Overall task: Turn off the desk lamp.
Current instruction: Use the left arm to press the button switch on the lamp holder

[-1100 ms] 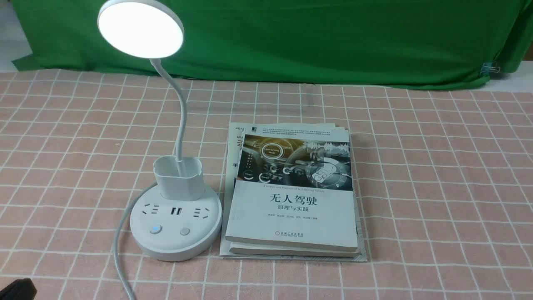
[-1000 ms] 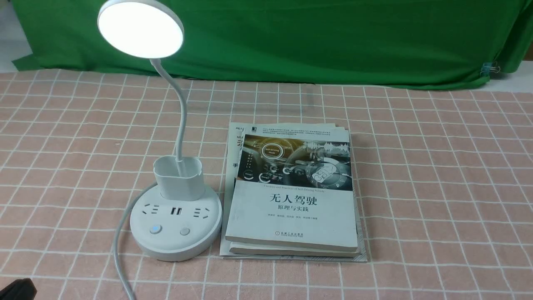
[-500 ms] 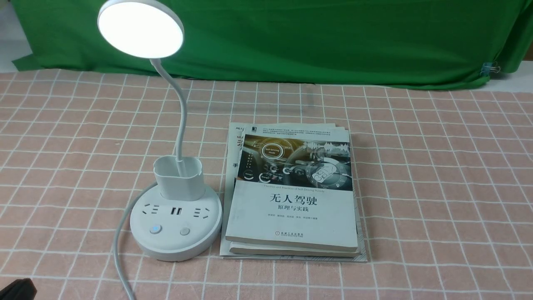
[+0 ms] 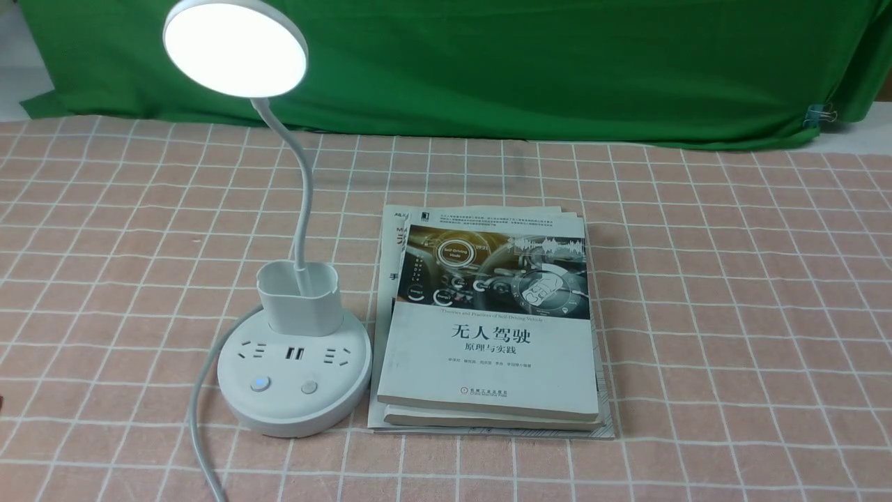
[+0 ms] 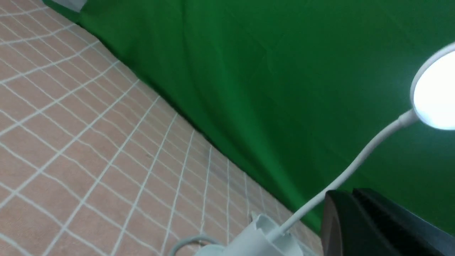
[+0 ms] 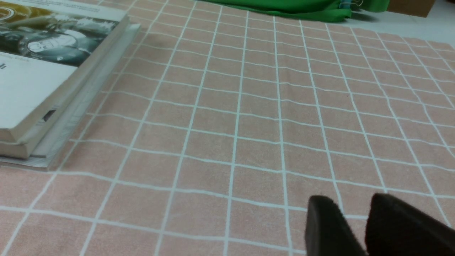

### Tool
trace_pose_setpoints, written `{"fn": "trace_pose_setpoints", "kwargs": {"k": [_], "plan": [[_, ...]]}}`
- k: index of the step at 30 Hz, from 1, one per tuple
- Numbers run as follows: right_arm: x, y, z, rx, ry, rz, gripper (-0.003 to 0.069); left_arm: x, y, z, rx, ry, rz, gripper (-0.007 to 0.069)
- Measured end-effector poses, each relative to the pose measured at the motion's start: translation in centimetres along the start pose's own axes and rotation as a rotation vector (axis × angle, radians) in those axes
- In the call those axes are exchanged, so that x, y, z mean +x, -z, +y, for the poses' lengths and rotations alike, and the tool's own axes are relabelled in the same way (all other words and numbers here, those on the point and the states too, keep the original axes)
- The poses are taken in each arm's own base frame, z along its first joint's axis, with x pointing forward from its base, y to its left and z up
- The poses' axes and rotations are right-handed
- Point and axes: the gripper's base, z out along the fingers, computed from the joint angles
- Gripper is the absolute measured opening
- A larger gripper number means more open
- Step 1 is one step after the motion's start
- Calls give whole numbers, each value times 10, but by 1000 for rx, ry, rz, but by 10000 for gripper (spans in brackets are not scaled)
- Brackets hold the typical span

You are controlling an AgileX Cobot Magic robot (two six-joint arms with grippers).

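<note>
Lamp lit, beyond your left gripper

Your black left gripper is clenched, its 2 fingertips meeting with nothing between them. Your black right gripper is released, a narrow gap between its 2 fingertips, above the pink tablecloth with a white grid. Ahead of your left gripper and apart from it stands the white desk lamp with a round socket base, bendy neck and glowing disc head; 1 of its 2 buttons shows blue. Well apart from your right gripper lies the stack of paper-covered books, just beside the lamp base. Farthest from both grippers hangs the green cloth backdrop.
</note>
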Motion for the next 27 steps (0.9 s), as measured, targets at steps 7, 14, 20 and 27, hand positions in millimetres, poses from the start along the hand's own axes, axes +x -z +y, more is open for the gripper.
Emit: {"fn": "trace_pose_setpoints", "kwargs": {"k": [7, 14, 20, 27], "plan": [[0, 0, 0, 0, 0, 0, 240, -11, 1, -2, 30, 98, -116, 6], [0, 0, 0, 0, 0, 0, 240, -13, 0, -10, 40, 23, -54, 6], [0, 0, 0, 0, 0, 0, 240, -34, -16, -37, -62, -75, 261, 6], [0, 0, 0, 0, 0, 0, 240, -38, -69, -58, -175, -362, 1007, 6]]}}
